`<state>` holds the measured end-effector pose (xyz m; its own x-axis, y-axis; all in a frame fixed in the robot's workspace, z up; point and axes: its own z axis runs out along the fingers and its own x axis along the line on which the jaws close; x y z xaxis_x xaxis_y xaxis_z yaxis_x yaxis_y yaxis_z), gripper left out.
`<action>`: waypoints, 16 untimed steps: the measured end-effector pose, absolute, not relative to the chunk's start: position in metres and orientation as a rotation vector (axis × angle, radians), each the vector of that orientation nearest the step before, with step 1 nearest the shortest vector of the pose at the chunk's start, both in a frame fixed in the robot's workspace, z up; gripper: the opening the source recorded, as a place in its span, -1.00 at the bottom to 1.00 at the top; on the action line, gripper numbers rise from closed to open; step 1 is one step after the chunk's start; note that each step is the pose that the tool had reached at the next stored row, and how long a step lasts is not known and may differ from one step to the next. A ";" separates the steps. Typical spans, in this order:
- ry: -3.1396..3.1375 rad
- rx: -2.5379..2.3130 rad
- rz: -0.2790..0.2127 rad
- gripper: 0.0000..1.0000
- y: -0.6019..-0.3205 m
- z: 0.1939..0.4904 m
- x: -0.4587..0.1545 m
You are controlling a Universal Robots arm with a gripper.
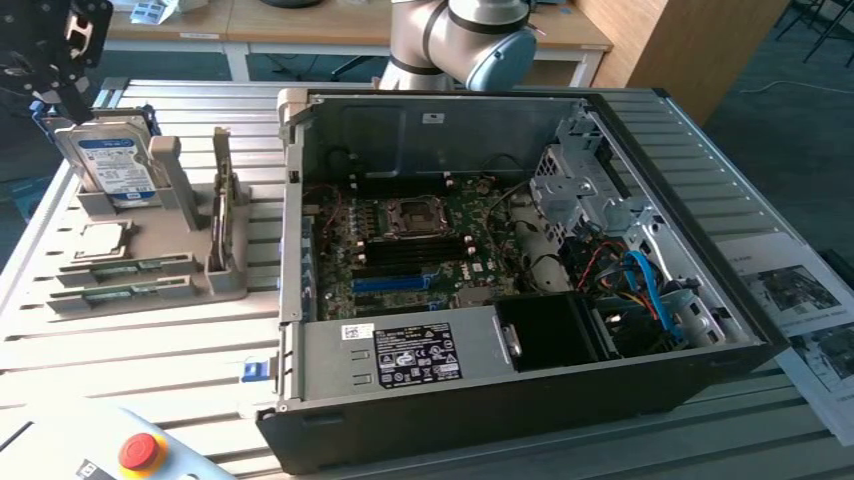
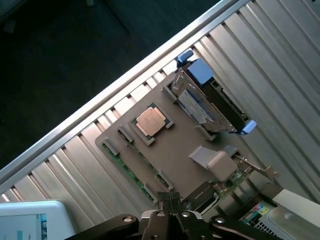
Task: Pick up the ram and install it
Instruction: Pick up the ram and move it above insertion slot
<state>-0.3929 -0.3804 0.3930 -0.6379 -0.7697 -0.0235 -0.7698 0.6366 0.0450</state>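
**Gripper poised above the parts rack, both rams unpicked**

We see the gripper [image 1: 67, 95] hanging at the exterior view's upper left, over the far end of the holder [image 1: 220, 280]. In the wrist view its fingers [image 2: 169, 200] are pressed together with nothing between them.

One ram [image 1: 123, 267] and its twin [image 1: 120, 294] sit in the holder's near slots, at the exterior view's left, well apart from the gripper. Each stands on its long edge, clipped at both ends. We judge that this leaves the thin upper edge free for fingers to pinch. The wrist view catches one green stick [image 2: 126, 166] along the holder's rim.

The drive [image 1: 114, 165] stands upright at the holder's far end, just beneath the gripper. The processor [image 1: 102, 238] lies flat between the drive and the rams.

The case [image 1: 441, 120] lies on its side, panel off, filling the centre of the exterior view. That turns the board [image 1: 441, 225] and its memory slots [image 1: 400, 270] upward, presumably so a stick can be pressed straight down.
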 end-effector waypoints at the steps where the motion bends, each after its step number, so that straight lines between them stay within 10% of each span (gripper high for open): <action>1: 2.828 -1.361 0.080 -0.80 -0.380 0.393 -0.393; 16: 2.628 -1.728 0.080 -0.80 -0.380 0.393 -0.393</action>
<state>-0.3928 -0.3805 0.3927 -0.3965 -0.9177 -0.0236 -0.9175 0.3953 0.0450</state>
